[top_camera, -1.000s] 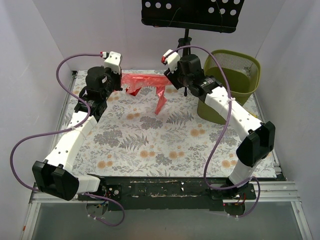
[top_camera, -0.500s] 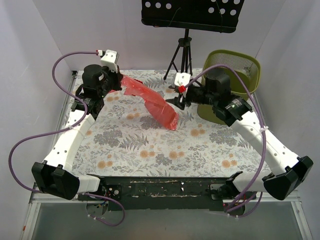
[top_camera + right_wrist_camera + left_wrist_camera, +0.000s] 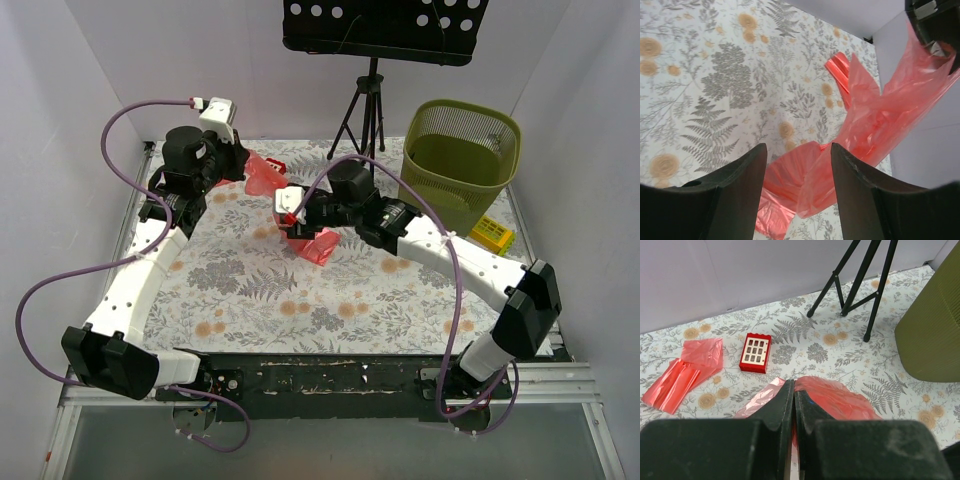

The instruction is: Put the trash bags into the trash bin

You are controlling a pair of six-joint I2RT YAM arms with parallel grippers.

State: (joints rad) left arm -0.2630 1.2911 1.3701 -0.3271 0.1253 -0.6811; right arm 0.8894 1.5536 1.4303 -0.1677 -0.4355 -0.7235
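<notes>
Trash bag hangs well left of the trash bin in the top view, not in it. It is red film pinched at its upper end by the left gripper, jaws fully closed on it. The rest droops toward the bin w/ its lower end bunched on the floral mat. In that arm's wrist cam the closed fingers cover the spot where the film is nipped, and only crumpled film shows past them. The bin's wall is cut off at the frame edge there.

Right gripper sits at the bag's lower part, on the bin side, jaws spread wide and clamping nothing. In its own cam the film lies beyond and btwn the two fingers; touching or not, can't tell.

Second trash bag, folded flat, lies farther from the bin than the held one; can't pick it out in the top view. Small red box w/ white buttons lies btwn that flat bag and the bin. Tripod stands near the bin's left, top out of frame in the wrist cam. Small yellow block lies just beside the bin's base, details too small to read.
</notes>
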